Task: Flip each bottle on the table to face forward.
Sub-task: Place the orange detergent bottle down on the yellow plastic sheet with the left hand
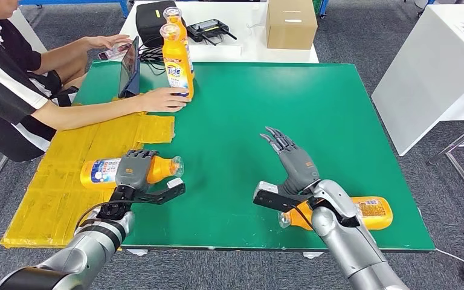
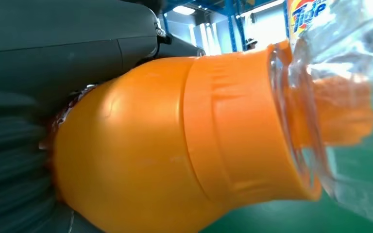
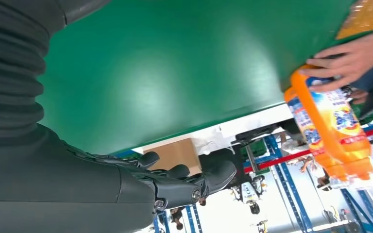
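An orange detergent bottle (image 1: 99, 171) lies on its side at the green table's (image 1: 314, 103) near left, its clear cap (image 1: 176, 164) pointing right. My left hand (image 1: 134, 170) grips it around the shoulder; the left wrist view shows the orange neck (image 2: 175, 145) pressed against my palm (image 2: 53, 48). A second orange bottle (image 1: 371, 209) lies on its side near the front edge, partly under my right forearm. My right hand (image 1: 291, 160) hovers open over the table, fingers (image 3: 175, 184) stretched out. Two upright bottles (image 1: 177, 57) stand at the far left, with a person's hand (image 1: 164, 99) at their base.
The person sits at the left with a tablet (image 1: 130, 66). Yellow sheets (image 1: 66, 175) cover the table's left side. On a white table behind stand a black bag (image 1: 151, 21), a controller (image 1: 211, 27) and a cardboard box (image 1: 291, 23). Another white table (image 1: 435, 66) stands to the right.
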You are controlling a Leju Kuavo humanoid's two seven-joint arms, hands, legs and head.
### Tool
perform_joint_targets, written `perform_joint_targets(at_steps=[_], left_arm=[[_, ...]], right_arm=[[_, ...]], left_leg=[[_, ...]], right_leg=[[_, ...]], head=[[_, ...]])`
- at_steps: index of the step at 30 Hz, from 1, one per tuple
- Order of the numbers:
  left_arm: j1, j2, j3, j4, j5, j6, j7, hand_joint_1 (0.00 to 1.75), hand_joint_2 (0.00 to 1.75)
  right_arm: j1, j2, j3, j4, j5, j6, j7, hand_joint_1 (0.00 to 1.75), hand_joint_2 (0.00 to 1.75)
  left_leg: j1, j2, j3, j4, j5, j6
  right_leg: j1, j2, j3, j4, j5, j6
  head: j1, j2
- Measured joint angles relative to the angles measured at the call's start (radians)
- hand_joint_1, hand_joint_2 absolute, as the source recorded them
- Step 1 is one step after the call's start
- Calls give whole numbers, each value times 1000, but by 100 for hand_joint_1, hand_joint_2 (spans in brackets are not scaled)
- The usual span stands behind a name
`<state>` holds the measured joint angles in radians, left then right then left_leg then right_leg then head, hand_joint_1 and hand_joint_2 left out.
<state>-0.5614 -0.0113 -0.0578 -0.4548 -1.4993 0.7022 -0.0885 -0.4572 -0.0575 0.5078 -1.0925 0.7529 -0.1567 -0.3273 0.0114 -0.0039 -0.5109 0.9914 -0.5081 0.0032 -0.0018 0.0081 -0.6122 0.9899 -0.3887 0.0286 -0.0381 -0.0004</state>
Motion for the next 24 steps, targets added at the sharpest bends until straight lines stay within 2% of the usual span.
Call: perform_joint_targets(at_steps=[4,5,8,9,16,24], left_arm=[[-2,2,7,17,-5,3,-1,175,175],[-3,2,8,22,-6,3,-1,166,175],[-10,2,14,45,-5,2,2,35,175],[-14,2,19,53,0,0,4,0,175],[-57,-6,102,92,121,-80,-35,0,175],[-77,-10,175,101,176,-130,-118,0,175]], right_arm=[[0,-22,2,0,4,-2,0,0,175],[0,-25,3,0,8,-3,2,0,175],[-1,-28,5,0,19,-6,8,0,175],[-1,-28,6,0,19,-6,9,0,175],[-4,-41,18,0,-2,55,-11,0,175],[-21,-130,35,-14,-178,260,-146,0,175]], left_leg=[[0,0,1,0,0,0],[0,0,1,0,0,0],[0,0,1,0,0,0],[0,0,2,0,0,0],[0,0,3,0,0,0],[0,0,4,0,0,0]], right_leg=[[-1,0,0,0,0,0],[-1,0,0,0,0,0],[-1,0,1,0,0,0],[0,0,1,0,0,0],[0,0,2,0,0,0],[-1,0,4,0,0,0]], head=[[0,0],[0,0],[0,0],[0,0],[0,0],[0,0]])
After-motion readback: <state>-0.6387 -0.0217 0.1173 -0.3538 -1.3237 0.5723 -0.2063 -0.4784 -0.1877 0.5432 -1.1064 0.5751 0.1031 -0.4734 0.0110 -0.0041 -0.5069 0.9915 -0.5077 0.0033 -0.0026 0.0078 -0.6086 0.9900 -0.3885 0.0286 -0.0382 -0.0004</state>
